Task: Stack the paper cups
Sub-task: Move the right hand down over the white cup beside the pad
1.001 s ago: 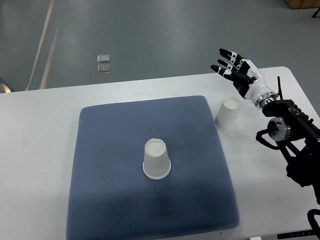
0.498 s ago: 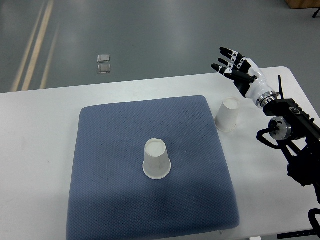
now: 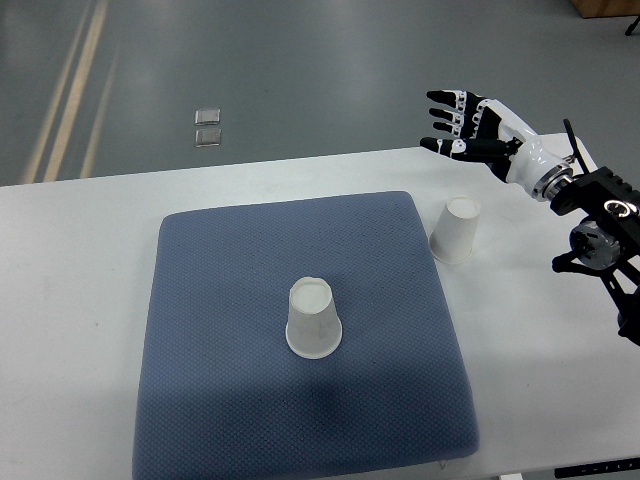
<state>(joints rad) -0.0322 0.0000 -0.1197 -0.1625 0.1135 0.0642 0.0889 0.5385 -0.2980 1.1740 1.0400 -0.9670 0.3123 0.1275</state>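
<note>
One white paper cup stands upside down near the middle of the blue pad. A second upturned cup stands on the white table just off the pad's right edge. My right hand hovers above the table's far edge, up and slightly left of that second cup, its black-and-white fingers spread and holding nothing. Its arm runs in from the right edge. The left arm does not show.
The white table carries the pad, with bare surface on the left and right. Beyond its far edge lies grey floor with a small clear object on it.
My right hand and arm have risen and shifted toward the table's far edge, the forearm swinging up and right. Both cups stay where they were.
</note>
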